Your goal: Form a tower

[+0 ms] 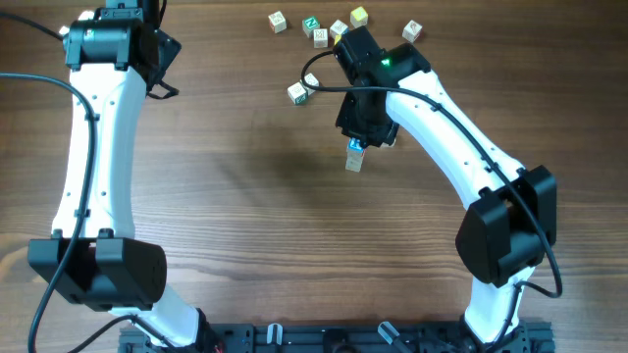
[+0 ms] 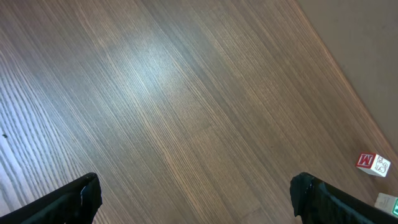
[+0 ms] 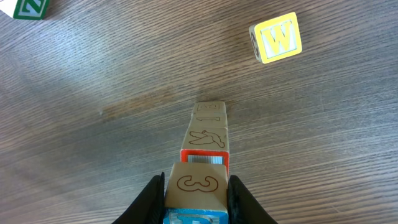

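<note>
The tower (image 3: 207,134) stands mid-table as a narrow stack of pale cubes, its top cube showing a red-framed face (image 3: 204,159). In the overhead view the tower (image 1: 354,162) sits just below my right gripper (image 1: 359,139). My right gripper (image 3: 196,185) is shut on a cube (image 3: 198,183) with a "3" on one face and a blue face, held right over the tower's top. Whether that cube touches the stack I cannot tell. My left gripper (image 2: 199,202) hangs open over bare wood at the far left (image 1: 162,67), with nothing between its fingers.
Several loose cubes lie at the back of the table (image 1: 320,36), two more (image 1: 298,93) nearer the middle. A yellow "W" cube (image 3: 277,38) and a green cube (image 3: 28,7) lie beyond the tower. A red "M" cube (image 2: 373,163) lies near the left gripper.
</note>
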